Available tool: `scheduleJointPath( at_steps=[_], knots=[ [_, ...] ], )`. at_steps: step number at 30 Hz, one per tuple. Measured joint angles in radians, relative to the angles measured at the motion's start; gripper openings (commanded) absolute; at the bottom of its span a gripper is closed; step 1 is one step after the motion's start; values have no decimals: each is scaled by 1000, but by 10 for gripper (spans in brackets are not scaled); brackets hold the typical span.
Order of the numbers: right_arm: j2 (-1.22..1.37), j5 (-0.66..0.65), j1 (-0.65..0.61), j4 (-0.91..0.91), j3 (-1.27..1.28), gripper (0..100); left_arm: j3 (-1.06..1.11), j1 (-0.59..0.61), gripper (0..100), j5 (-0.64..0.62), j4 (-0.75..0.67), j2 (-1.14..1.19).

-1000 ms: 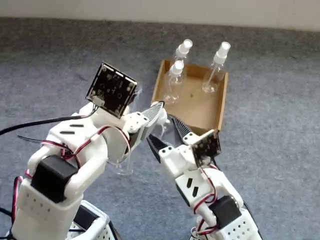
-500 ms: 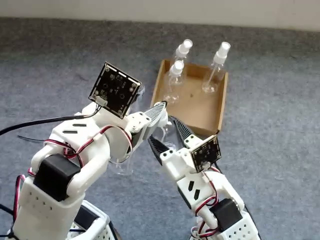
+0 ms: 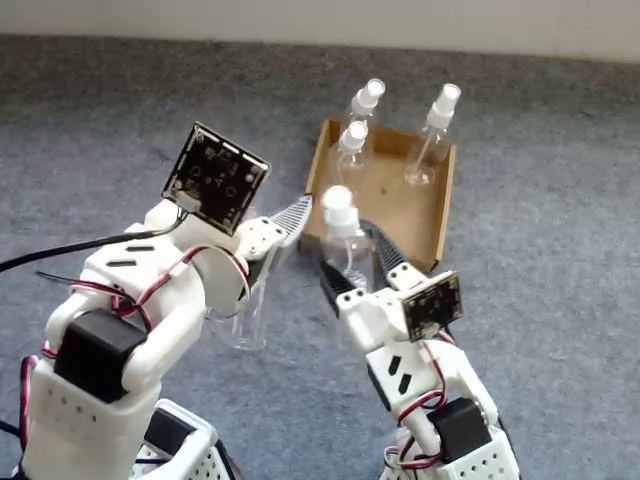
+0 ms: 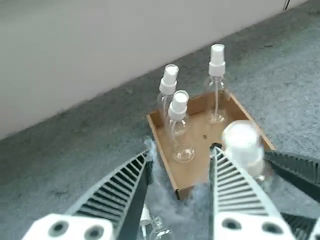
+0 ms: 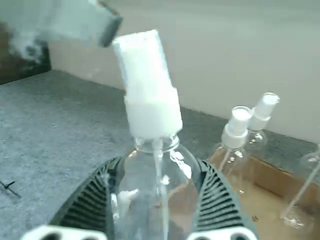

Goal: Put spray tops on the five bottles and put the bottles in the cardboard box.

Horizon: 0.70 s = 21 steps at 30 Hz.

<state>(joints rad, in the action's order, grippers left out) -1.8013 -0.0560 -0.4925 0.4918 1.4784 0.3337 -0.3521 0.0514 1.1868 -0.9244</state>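
A clear plastic bottle [image 3: 245, 322] lies on the grey carpeted worktop [image 3: 560, 260], below and behind the left jaws. The left jaws are partly open and nothing is held in them. They are placed just to the left of a white spray top [image 3: 338, 198], near it but apart from it. That top is seated on the neck of a second clear plastic bottle [image 5: 155, 195], which is gripped around its body by the right jaws, pressed against both its sides. This bottle is held upright, its long axis vertical. Whether the top is fully tightened cannot be told.

Just beyond the right jaws, slightly to their right, a shallow brown cardboard box [image 3: 447, 205] is set open side up. Inside it, toward the far wall, a capped clear bottle [image 3: 348, 160] and another capped bottle [image 3: 432, 135] are stood upright. A third capped bottle [image 3: 366, 100] is seen at the far left corner, and whether it is inside or just behind the wall cannot be told.

The coming move is judged to fall to the right arm. The held bottle would be carried forward over the near wall and lowered upright onto the bare near floor.
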Motion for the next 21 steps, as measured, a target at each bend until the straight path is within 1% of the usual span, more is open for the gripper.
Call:
scheduleJointPath(
  at_steps=[4, 7, 10, 12, 16, 19, 21],
  knots=[
    [0, 0, 80, -21, 0, 4, 0, 92, 174, 2, 2, -6],
    [12, 2, 160, -115, -2, 4, 26, 152, 174, 3, -26, -9],
    [104, 2, 253, -193, -38, 4, 120, 230, 174, 3, -86, -12],
    [215, 2, 292, -235, -101, 4, 212, 293, 174, 3, -132, -11],
    [517, 2, 304, -333, -284, 4, 413, 399, 174, 3, -261, 32],
    [760, 2, 330, -430, -430, 4, 540, 445, 174, 3, -347, 72],
    [891, 2, 347, -522, -474, 4, 612, 465, 174, 3, -394, 87]
  ],
)
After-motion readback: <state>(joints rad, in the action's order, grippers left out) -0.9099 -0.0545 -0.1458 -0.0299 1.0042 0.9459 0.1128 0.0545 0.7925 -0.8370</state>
